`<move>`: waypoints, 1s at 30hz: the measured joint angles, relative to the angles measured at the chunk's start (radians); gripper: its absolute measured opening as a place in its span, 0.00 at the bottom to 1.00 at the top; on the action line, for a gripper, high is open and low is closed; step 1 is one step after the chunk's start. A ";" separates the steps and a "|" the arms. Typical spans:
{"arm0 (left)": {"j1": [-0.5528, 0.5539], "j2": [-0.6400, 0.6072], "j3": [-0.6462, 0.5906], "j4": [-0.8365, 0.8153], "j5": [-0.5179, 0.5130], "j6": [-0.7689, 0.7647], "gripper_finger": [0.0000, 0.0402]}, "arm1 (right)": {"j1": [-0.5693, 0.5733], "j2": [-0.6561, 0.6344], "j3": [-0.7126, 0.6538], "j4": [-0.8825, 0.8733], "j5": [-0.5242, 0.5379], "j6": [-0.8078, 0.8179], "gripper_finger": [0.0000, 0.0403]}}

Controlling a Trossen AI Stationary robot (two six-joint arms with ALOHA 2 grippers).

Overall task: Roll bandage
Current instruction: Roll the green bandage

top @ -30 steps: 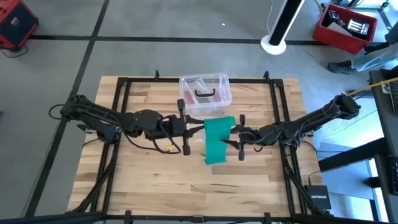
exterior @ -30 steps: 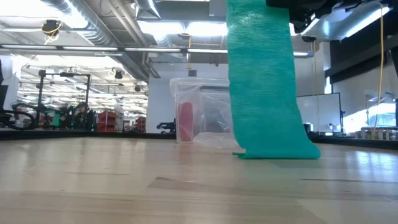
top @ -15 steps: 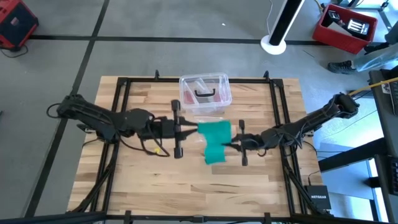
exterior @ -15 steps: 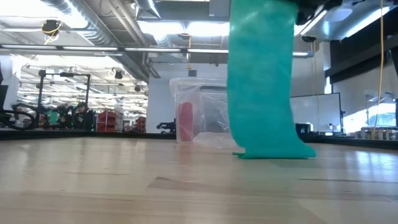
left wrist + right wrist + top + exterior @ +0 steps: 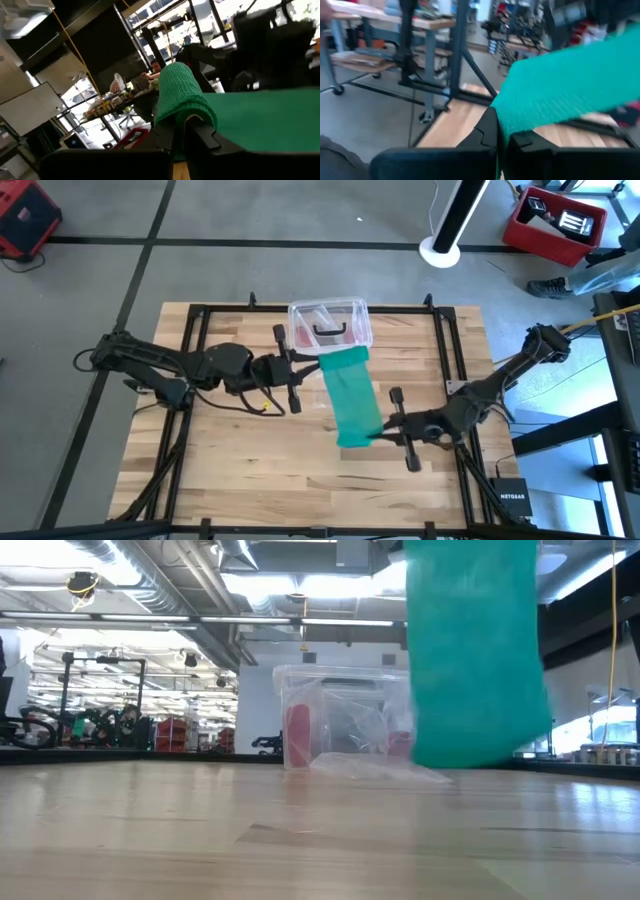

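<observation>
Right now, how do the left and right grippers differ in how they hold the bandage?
The left gripper is shut on the rolled end of the bandage, up by the clear box; the right gripper is shut on the flat, unrolled end, nearer the table's front edge.
The left reaches in from the table's left side, the right from its right.
Both hold the strip lifted off the table.

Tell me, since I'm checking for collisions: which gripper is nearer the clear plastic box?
Left. The left gripper holds the bandage right beside the clear plastic box; the right gripper grips its other end, farther away.
</observation>
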 joint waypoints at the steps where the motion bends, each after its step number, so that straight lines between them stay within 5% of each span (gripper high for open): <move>1: 0.000 0.000 0.000 -0.006 -0.003 0.010 0.04 | 0.015 0.008 0.028 -0.007 0.000 -0.020 0.01; 12: -0.004 0.004 -0.107 -0.016 -0.029 0.042 0.04 | 0.064 0.164 0.413 -0.220 0.037 -0.240 0.00; 19: -0.051 0.005 -0.180 -0.007 -0.029 0.031 0.04 | 0.053 0.205 0.632 -0.281 0.159 -0.392 0.00; 30: -0.129 0.078 -0.204 -0.002 -0.036 0.011 0.04 | -0.189 0.206 0.744 -0.291 0.165 -0.411 0.00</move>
